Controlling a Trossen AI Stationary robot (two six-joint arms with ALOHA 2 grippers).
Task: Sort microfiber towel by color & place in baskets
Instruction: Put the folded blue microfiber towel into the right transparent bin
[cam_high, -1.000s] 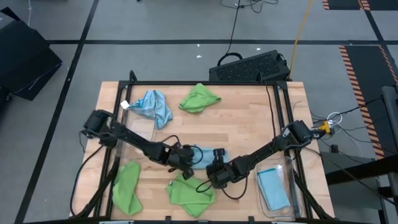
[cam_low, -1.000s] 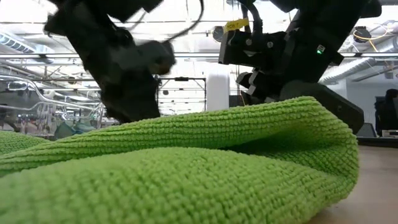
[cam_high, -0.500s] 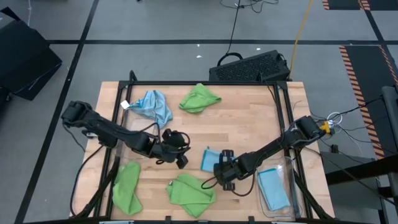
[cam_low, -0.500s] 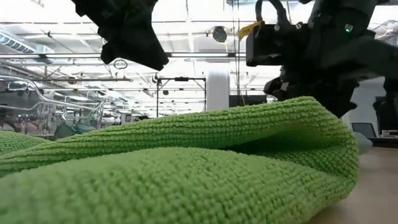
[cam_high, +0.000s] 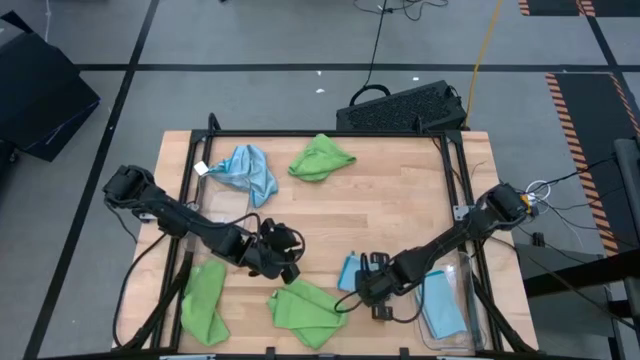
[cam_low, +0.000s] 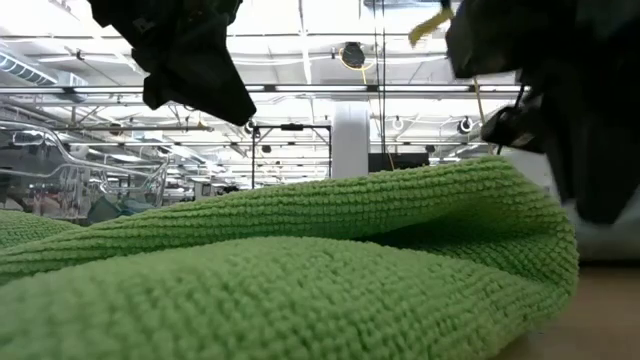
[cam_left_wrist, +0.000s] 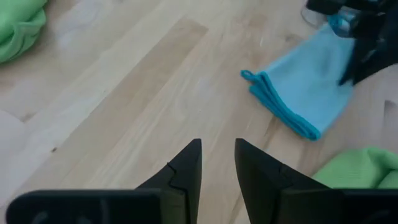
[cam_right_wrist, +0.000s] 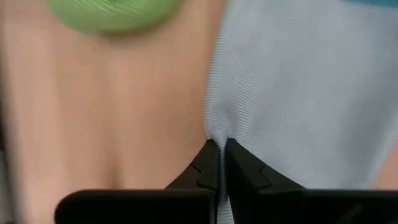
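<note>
My right gripper (cam_high: 368, 283) is shut on a folded light blue microfiber towel (cam_high: 350, 270) near the table's middle front; the left wrist view shows the same towel (cam_left_wrist: 305, 93). My left gripper (cam_left_wrist: 217, 149) hovers open above bare wood to its left, holding nothing. A green towel (cam_high: 305, 305) lies crumpled at the front and fills the low view (cam_low: 300, 270). Another green towel (cam_high: 205, 300) lies in front of the left basket (cam_high: 190, 262), and a blue one (cam_high: 440, 305) in the right basket (cam_high: 462, 290). At the back lie a blue towel (cam_high: 245, 168) and a green towel (cam_high: 322, 157). My right gripper pinches the blue towel between its two fingers at an upper edge (cam_right_wrist: 217, 138), where the cloth puckers. The fingers come from above, slanting down. The towel hangs folded in several layers below them (cam_left_wrist: 280, 109); whether its lower end touches the table I cannot tell.
A black crate (cam_high: 405, 105) stands beyond the table's far edge. A black metal frame (cam_high: 445, 180) runs along the table's sides. Bare wood shows in the table's middle and toward its far right.
My right gripper has risen and gone toward the table's near right corner, tipping more steeply down. It has drawn the blue towel up from lying flat into a narrow hanging fold. My left gripper has risen and drawn back from that towel toward the left.
</note>
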